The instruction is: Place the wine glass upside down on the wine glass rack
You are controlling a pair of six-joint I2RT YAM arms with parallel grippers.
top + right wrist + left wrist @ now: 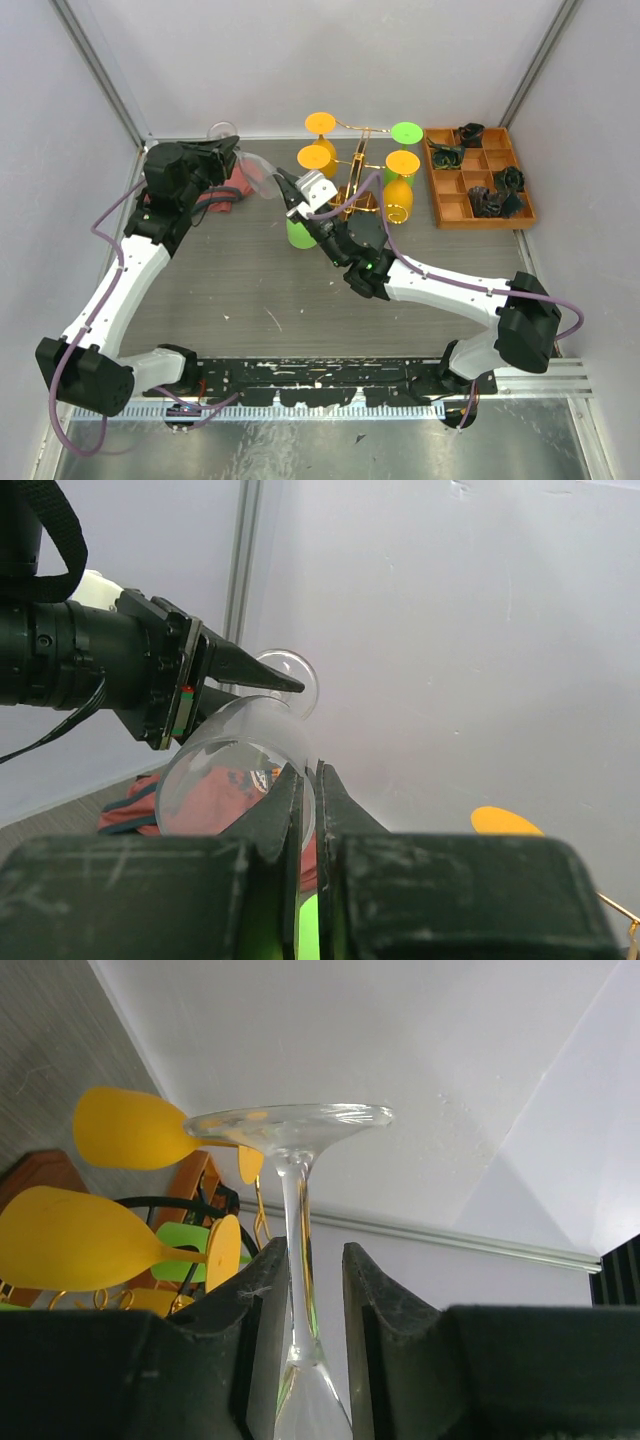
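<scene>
The step in hand seems to be a handover in the air, left of the wine glass rack [362, 190]. The wine glass [255, 178] lies nearly on its side between the two arms, above the table and well apart from the rack's gold wires.

The left gripper [305, 1250] has its fingers on both sides of the thin stem, just under the foot. In the left wrist view a narrow space shows between the stem and one finger, so it cannot be told whether this gripper really clamps.

The right gripper [308, 775] has its fingers almost together, and the wall of the bowl at the rim is pinched between them.

The rack already carries orange glasses [320, 123] and green glasses [406, 132] with the foot up.

Probably the next move asks that only one gripper keeps the glass, so the other must open and draw back without pulling it. Then the glass must be turned foot up and its stem slid along a free wire arm. The pinch on the thin rim looks weak, so the motion should be slow, and the coloured glasses leave little room.
</scene>
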